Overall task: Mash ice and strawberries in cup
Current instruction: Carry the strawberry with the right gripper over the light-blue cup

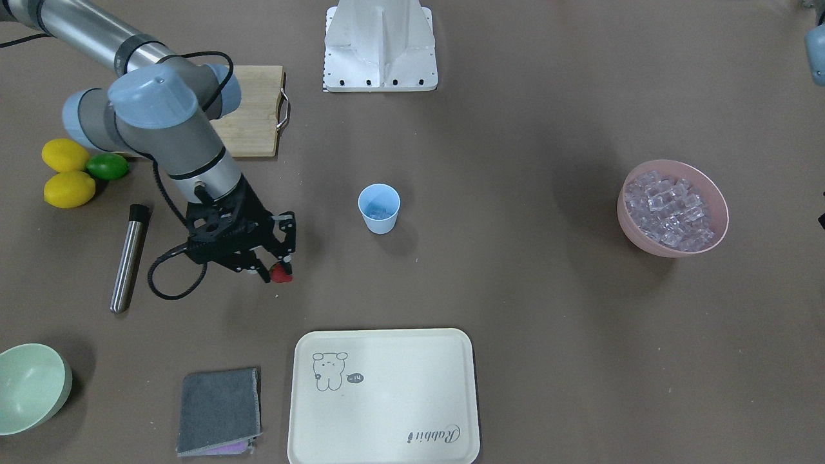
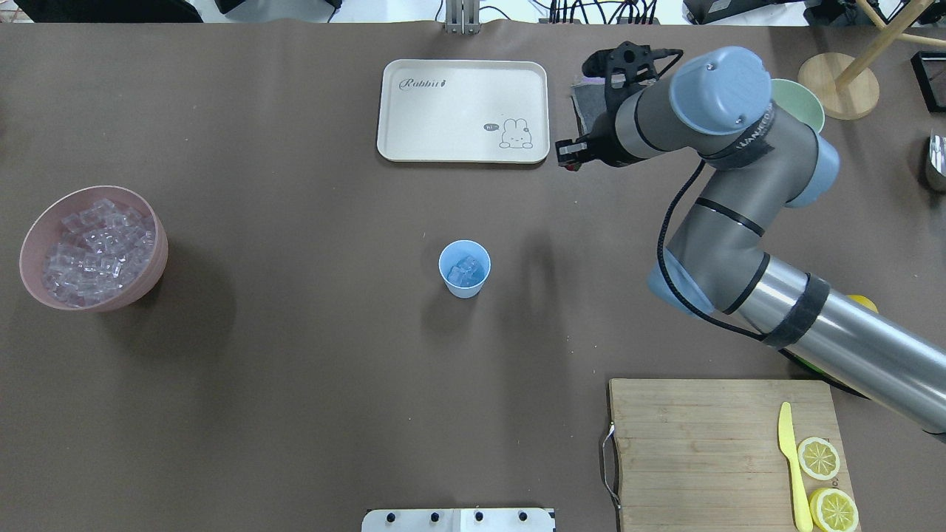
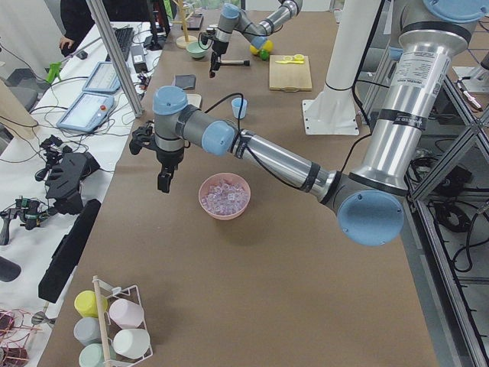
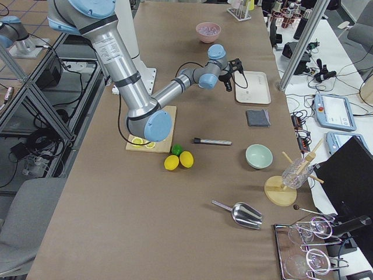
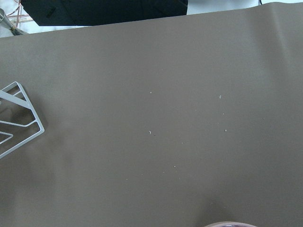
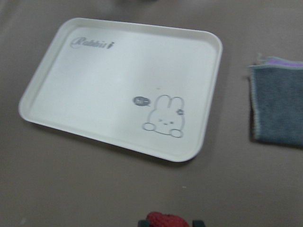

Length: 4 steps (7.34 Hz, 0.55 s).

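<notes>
Your right gripper point(image 1: 276, 268) has its fingers closed narrowly on the strawberry point(image 6: 163, 220). The red fruit is pinched at the tips and lifted off the table point(image 1: 528, 335). In the overhead view it hangs just right of the cream tray point(image 2: 443, 111), at the tray's near right corner, with the grey cloth point(image 1: 219, 407) just beyond it. The cup point(image 2: 464, 285) stands upright near the middle of the table, well apart from the gripper and nearer the robot than the tray. A few pieces of ice point(image 2: 465, 269) lie in its bottom. The rest of the ice is heaped in the pink bowl point(image 2: 29, 251) far off at the left end of the table. Your left gripper point(image 3: 164, 182) hangs above the table near that bowl, but only the side view shows it, so you cannot tell how far its fingers are open; it carries nothing. At the right end lie a metal tube point(image 1: 129, 258), two lemons point(image 1: 67, 188) and a lime point(image 1: 107, 166).
</notes>
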Motion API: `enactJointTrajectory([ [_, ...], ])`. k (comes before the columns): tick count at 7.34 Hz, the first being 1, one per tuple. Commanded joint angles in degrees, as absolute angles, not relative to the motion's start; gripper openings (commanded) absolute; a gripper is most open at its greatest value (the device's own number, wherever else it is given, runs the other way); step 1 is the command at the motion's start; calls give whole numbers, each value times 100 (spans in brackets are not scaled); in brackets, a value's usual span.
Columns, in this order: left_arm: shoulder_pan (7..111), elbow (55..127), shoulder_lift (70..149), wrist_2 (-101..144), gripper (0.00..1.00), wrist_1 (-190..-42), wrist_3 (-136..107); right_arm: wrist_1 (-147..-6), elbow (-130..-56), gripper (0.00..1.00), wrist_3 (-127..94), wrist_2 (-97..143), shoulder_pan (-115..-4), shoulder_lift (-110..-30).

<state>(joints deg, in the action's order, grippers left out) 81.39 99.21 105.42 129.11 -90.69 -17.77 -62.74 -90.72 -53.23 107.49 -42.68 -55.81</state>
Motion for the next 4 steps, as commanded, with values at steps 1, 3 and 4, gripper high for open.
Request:
enactJointTrajectory([
  [1, 8139, 9871, 10538, 12911, 97, -9062, -1793, -6756, -9218, 0, -5695, 10322, -3651, -4933],
  [3, 8139, 9809, 10538, 12911, 97, -9070, -1810, -6952, -9299, 0, -5687, 9949, -3139, -4851],
  [4, 8147, 9809, 10538, 12911, 97, -9070, -1819, -6961, -9290, 0, -5695, 9897, -2981, -4886],
])
